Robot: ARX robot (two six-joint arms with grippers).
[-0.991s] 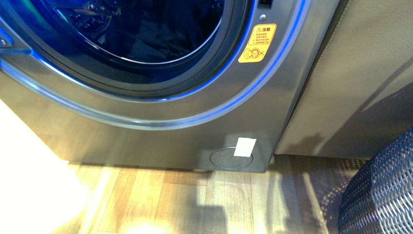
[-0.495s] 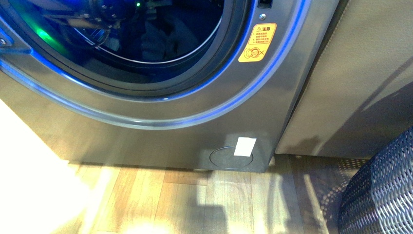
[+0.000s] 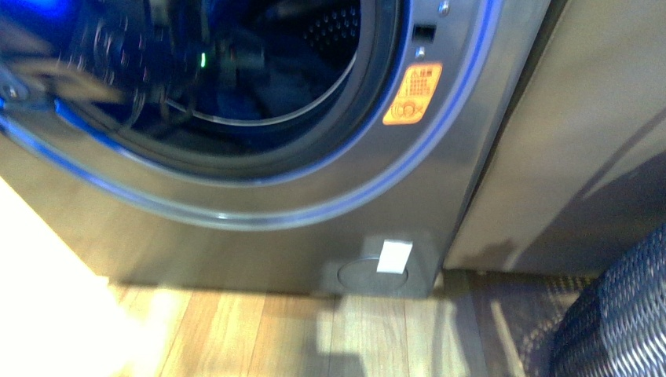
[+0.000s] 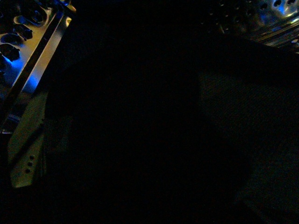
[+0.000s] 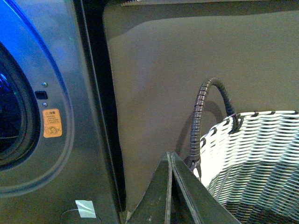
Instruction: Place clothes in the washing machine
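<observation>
Left arm [image 3: 169,55] inside the washer [image 3: 259,212] drum, claw state unclear; right claw [image 5: 172,186] closed, empty, beside the basket [image 5: 254,158].

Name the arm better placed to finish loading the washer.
Left: the left arm reaches inside the washing machine porthole, its wrist camera facing the drum. The right gripper sits shut outside, beside the wicker basket.
</observation>
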